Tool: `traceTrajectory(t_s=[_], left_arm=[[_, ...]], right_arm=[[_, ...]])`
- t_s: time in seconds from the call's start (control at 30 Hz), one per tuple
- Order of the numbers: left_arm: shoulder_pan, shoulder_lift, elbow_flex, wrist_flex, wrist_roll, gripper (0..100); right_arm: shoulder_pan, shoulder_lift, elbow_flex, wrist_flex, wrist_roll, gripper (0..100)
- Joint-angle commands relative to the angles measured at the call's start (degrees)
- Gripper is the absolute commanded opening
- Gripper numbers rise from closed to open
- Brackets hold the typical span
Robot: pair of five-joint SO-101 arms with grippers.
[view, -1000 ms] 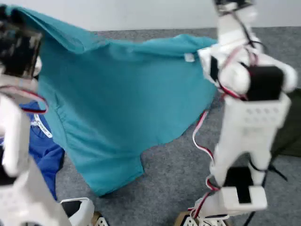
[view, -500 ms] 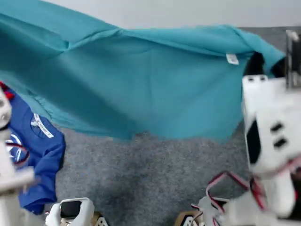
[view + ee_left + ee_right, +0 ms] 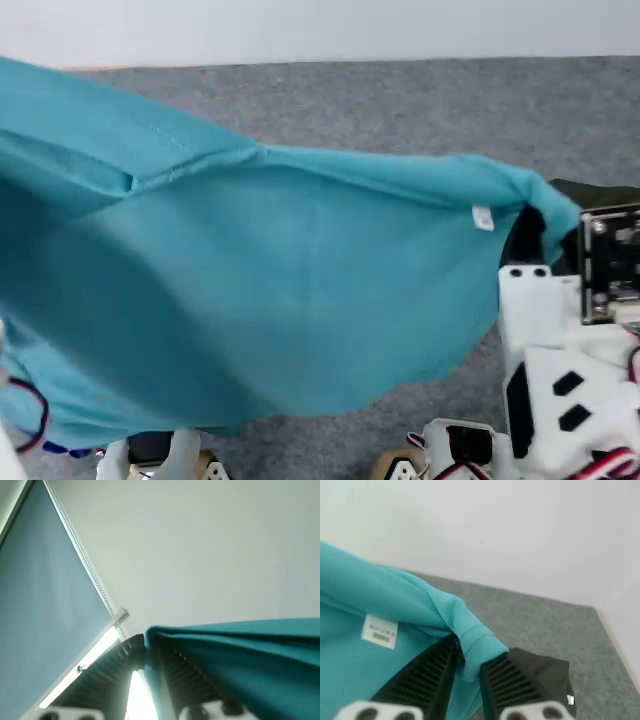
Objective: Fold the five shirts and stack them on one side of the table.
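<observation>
Left gripper is clamped on a bunched edge of the teal shirt. The cloth is pinched between its ribbed jaws and held high, with the wall and a window blind behind it rather than the table. That height looks deliberate to me: with the shirt off the surface, it can hang and spread out flat.

Across the middle of the high view the shirt stretches as a broad sheet above the grey table. Its top edge is drawn between your two arms and its lower part sags toward you.

Near the right end sits the white label, so the neckline probably runs along that top edge. Your right gripper is closed on a folded hem just beside the label. By your right arm a dark cloth lies on the table.
</observation>
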Motion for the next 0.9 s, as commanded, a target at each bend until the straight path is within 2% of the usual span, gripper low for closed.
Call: traceTrajectory(t_s=[0.0,0.17,0.37,0.5,0.6,0.73,0.87], left_arm=[[-0.1,-0.4,-0.7,8.2,-0.3,0],[-0.1,1.9,4.3,16.7,-0.1,0],[0.1,6.5,18.3,16.8,0.0,0],[1.4,11.6,27.3,11.8,0.0,0],[1.8,15.6,32.1,5.0,0.0,0],[2.6,22.3,37.1,-4.1,0.0,0],[2.5,29.5,38.0,-10.0,0.0,0]], right_arm=[[-0.8,-1.2,5.8,2.0,0.3,1.0],[-5.1,-1.0,13.8,0.4,-0.4,1.0],[-6.1,-1.0,33.1,-14.4,-2.6,1.0],[-6.1,-0.5,46.9,-29.7,-2.2,1.0],[-6.1,3.5,53.1,-39.0,-2.1,1.0],[-5.9,13.5,53.7,-48.8,-2.1,1.0],[-5.8,25.1,49.0,-56.7,-2.1,1.0]])
